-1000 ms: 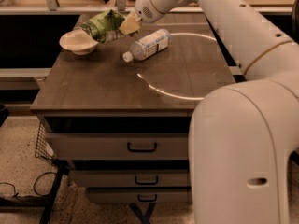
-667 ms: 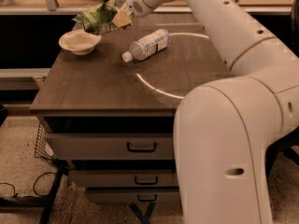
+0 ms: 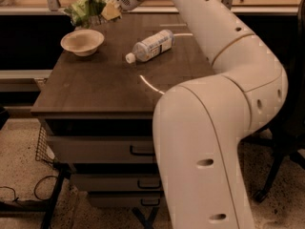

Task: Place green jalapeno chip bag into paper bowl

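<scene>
Big white robot arm (image 3: 224, 128) fills the right side, reaching over to the far-left corner. Dark wooden surface w/ drawers (image 3: 95, 85) sits below it. Clear plastic bottle w/ white cap (image 3: 152, 45) lies on its side, mid-surface. Crumpled green jalapeno chip bag (image 3: 86, 9) hangs in the air, above & just behind the small cream-white paper bowl (image 3: 82, 42), not touching it. Up top, the claw (image 3: 110, 11) is clamped on the bag's right edge.
</scene>
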